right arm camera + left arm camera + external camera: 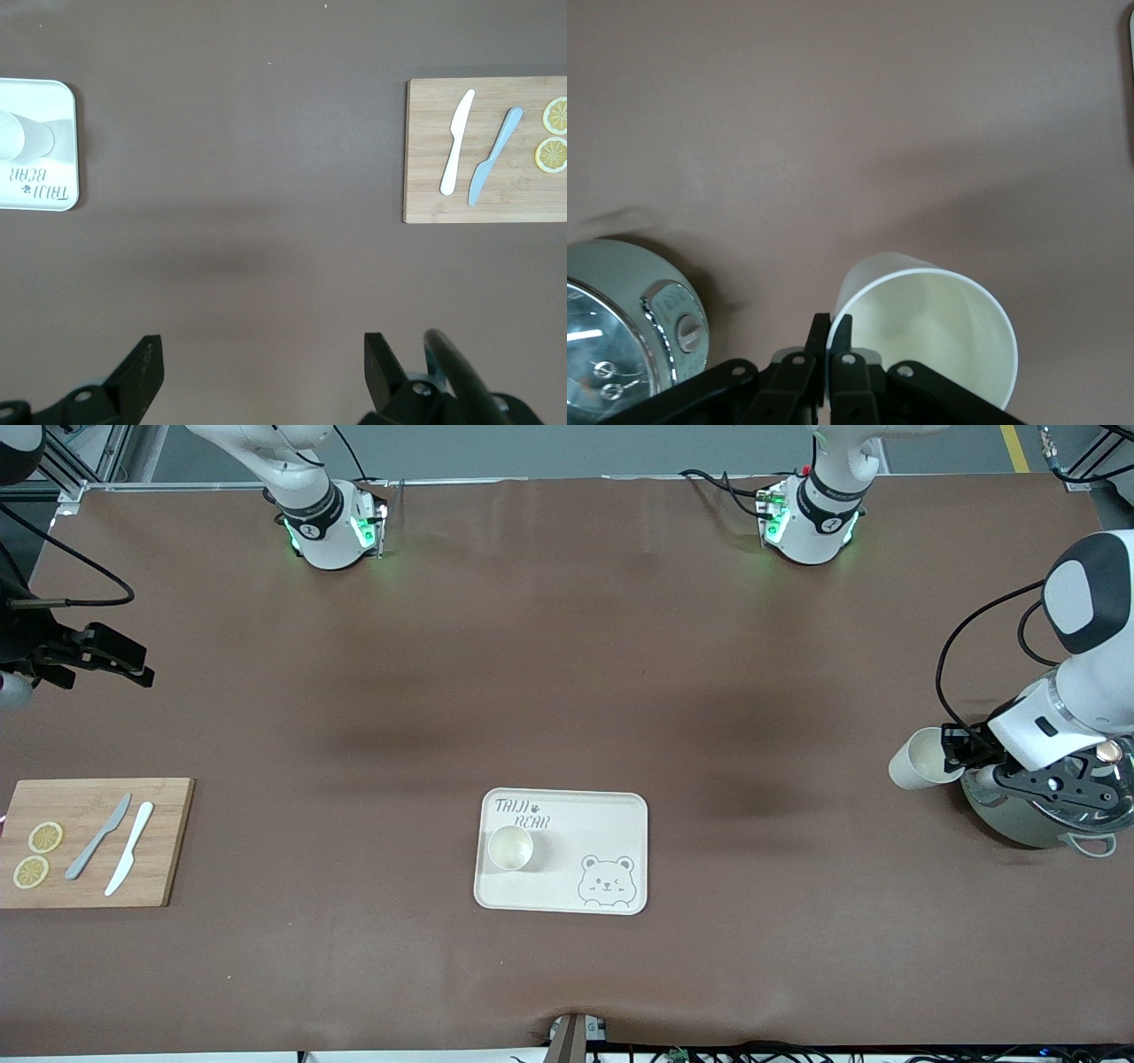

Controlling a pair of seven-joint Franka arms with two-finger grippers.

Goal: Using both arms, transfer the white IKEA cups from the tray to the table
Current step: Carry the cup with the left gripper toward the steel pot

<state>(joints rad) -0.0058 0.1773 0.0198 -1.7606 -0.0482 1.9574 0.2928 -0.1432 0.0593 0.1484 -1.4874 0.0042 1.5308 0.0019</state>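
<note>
One white IKEA cup (510, 847) stands upright on the bear tray (611, 815), in the part toward the right arm's end. The other white cup (920, 758) hangs tilted in the air beside the grey-green pot (1028, 815). My left gripper (953, 750) is shut on its rim. In the left wrist view the cup (930, 328) has one finger inside its wall and one outside, where the left gripper (830, 329) pinches it. My right gripper (142, 671) waits open and holds nothing, over bare table at the right arm's end; the right wrist view shows it (263, 354) with only table between the fingers.
A wooden cutting board (168, 841) lies at the right arm's end with two knives (115, 841) and lemon slices (40, 855) on it. The pot with its glass lid (620, 328) sits right under the left wrist. Bare brown table separates pot and tray.
</note>
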